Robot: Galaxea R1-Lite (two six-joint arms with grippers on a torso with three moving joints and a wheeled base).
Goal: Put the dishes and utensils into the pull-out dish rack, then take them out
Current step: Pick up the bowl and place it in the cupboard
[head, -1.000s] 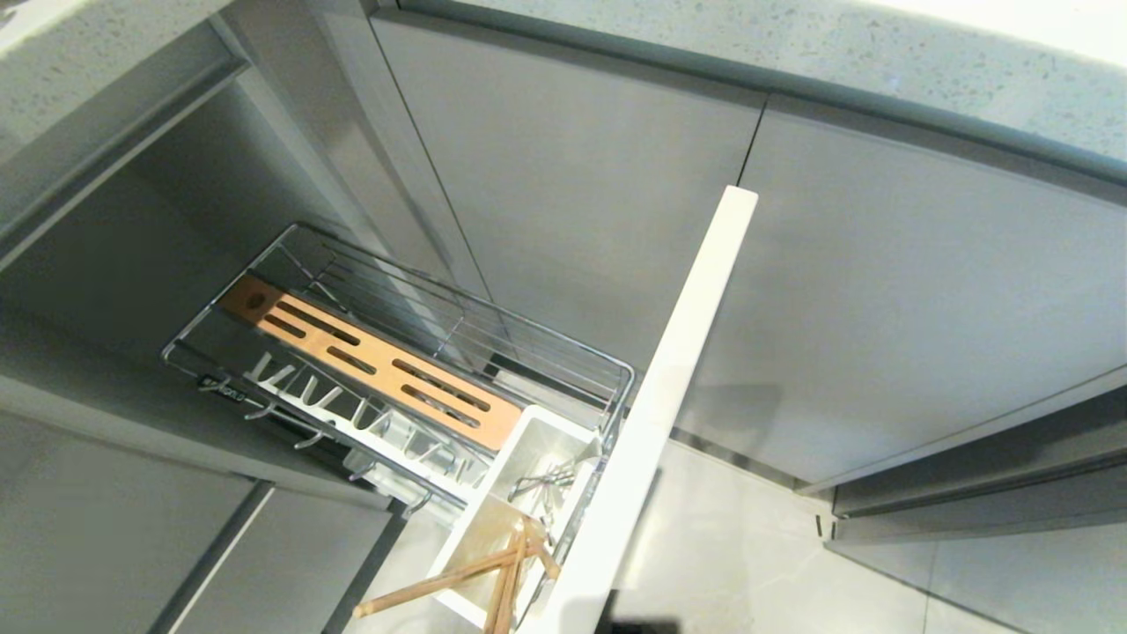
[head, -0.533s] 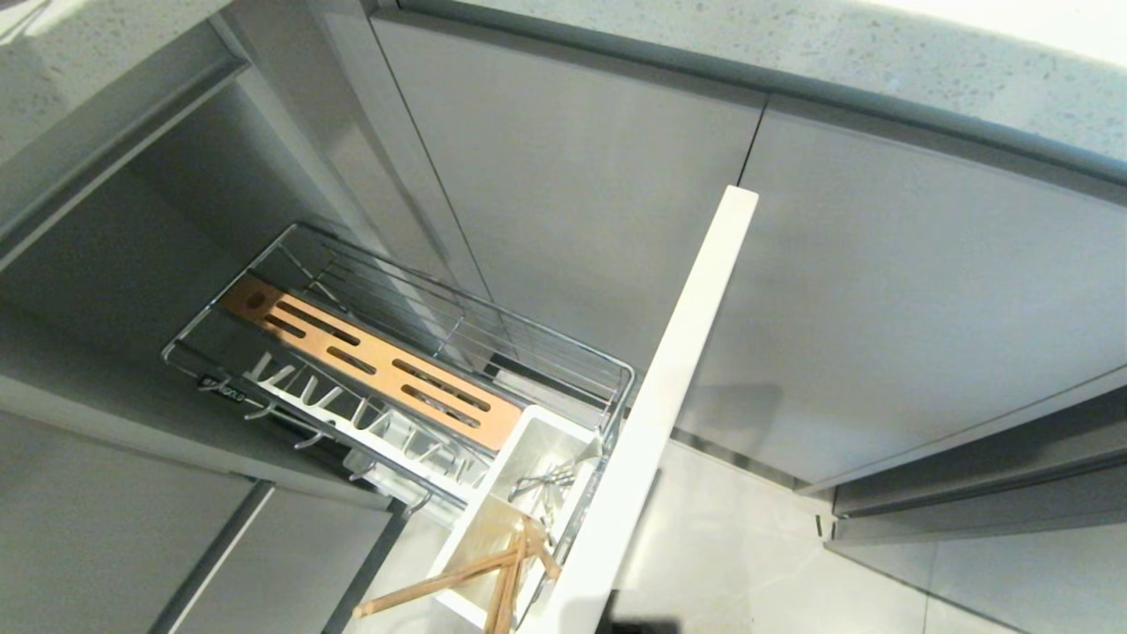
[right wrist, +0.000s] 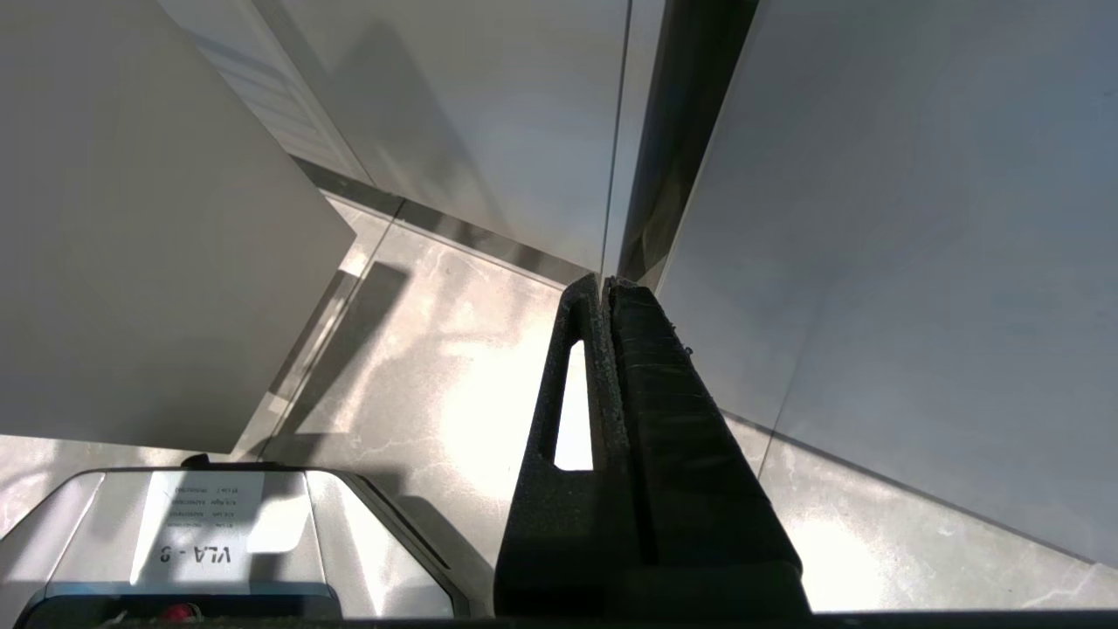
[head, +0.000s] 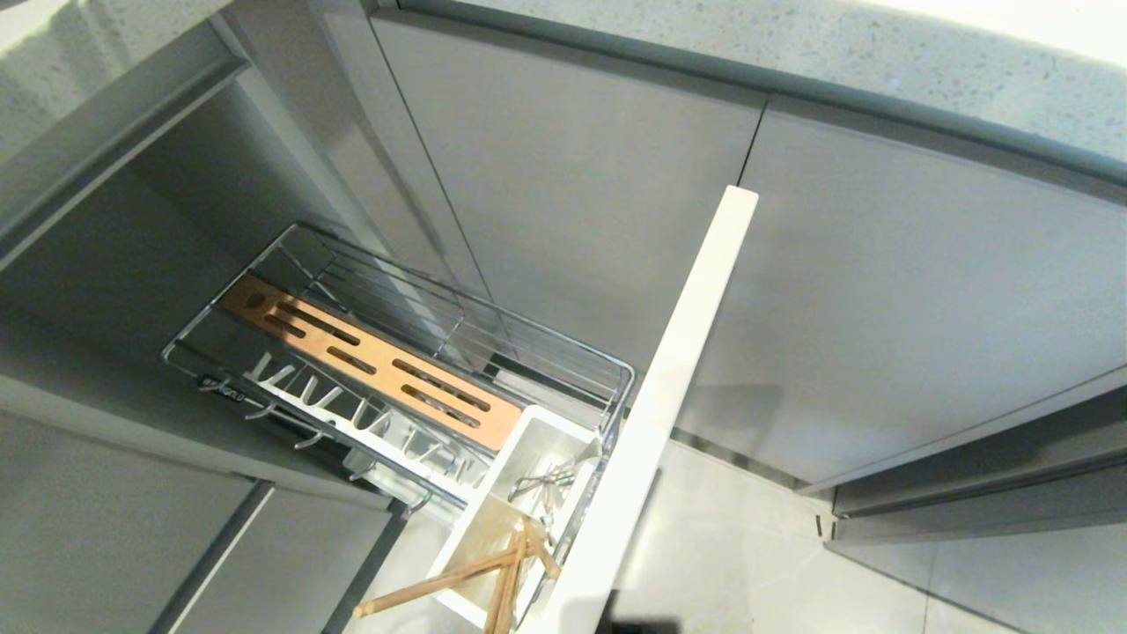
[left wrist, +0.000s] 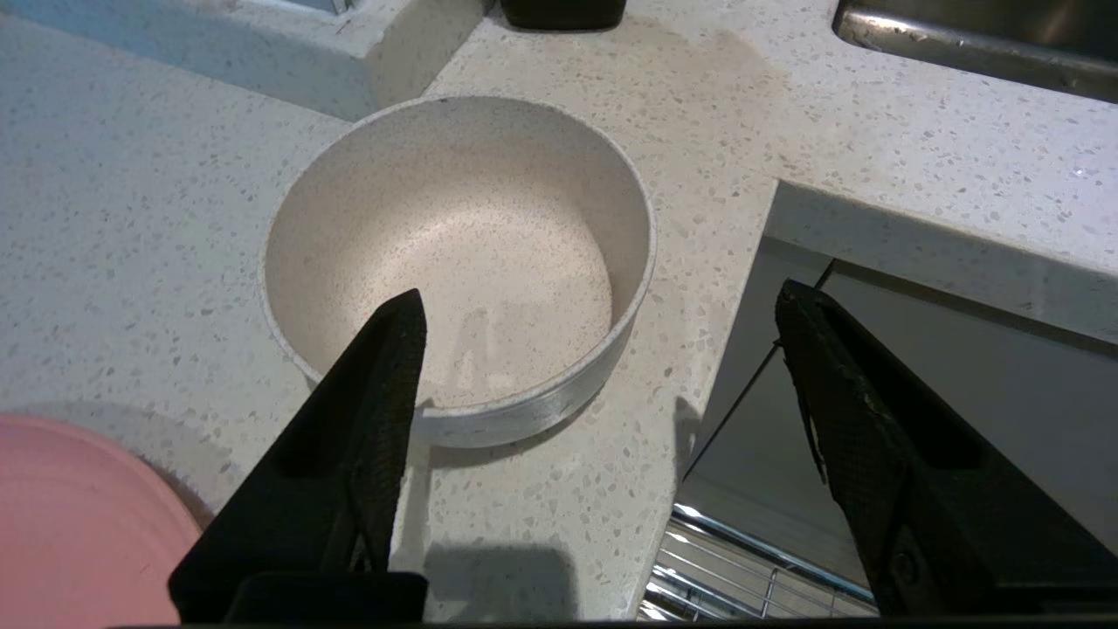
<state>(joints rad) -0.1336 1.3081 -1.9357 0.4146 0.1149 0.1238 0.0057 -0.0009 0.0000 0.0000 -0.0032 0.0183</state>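
1. Fingers of the left gripper [left wrist: 603, 306] stand wide apart over the white bowl [left wrist: 458, 262], gripping nothing; right gripper [right wrist: 605, 288] hangs closed near the floor.
2. Risk: the bowl sits close to the countertop [left wrist: 131, 218] edge, so a clipped rim could tip it off.
3. Chopsticks [head: 475, 571] lean in the pull-out dish rack [head: 396, 370] below; the pink plate [left wrist: 79, 524] lies just beside the bowl.

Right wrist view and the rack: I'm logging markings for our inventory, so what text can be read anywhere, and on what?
"VLA - 8": white sticker on the robot's base, seen upside down.
Sticker's smaller lines: too small to read.
Small dark tag on the pull-out dish rack: too blurred to read.
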